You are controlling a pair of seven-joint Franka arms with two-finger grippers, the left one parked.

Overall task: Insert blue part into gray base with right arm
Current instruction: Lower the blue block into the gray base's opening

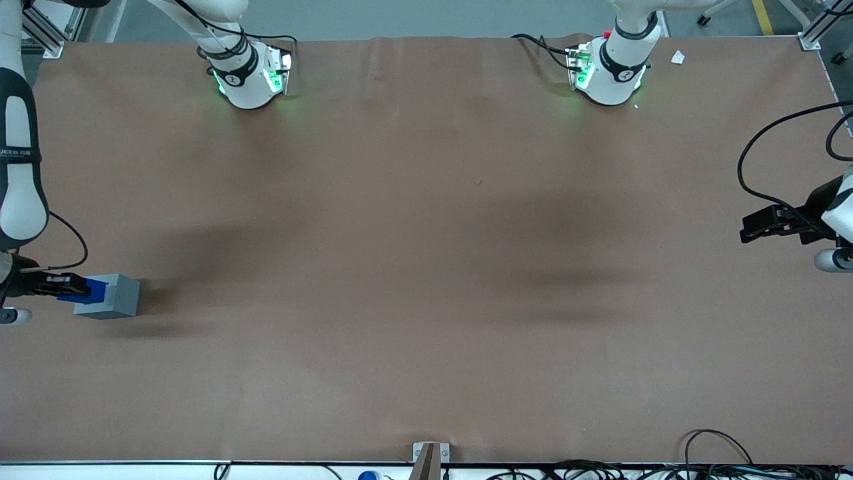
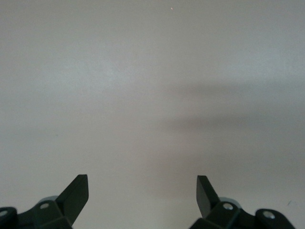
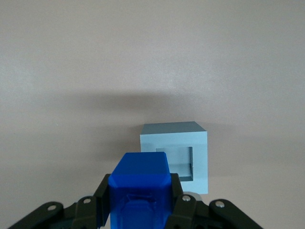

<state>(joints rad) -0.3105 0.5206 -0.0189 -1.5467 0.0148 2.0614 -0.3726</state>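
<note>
The gray base (image 1: 110, 296) sits on the brown table (image 1: 426, 267) close to the edge at the working arm's end, roughly midway between the front camera's edge and the edge where the arm pedestals stand, with wide bare surface stretching from it toward the parked arm's end. The tool (image 1: 76, 288) of the right arm (image 1: 20, 180) hangs well above the table at that same edge, its fingers (image 3: 102, 200) clamped on the blue part (image 1: 85, 291), which is held right against the base's recessed face; whether it has entered the recess cannot be told. One blue part and one gray base are visible. Two white arm pedestals (image 1: 250, 77) stand along the table's edge farthest from the front camera.
</note>
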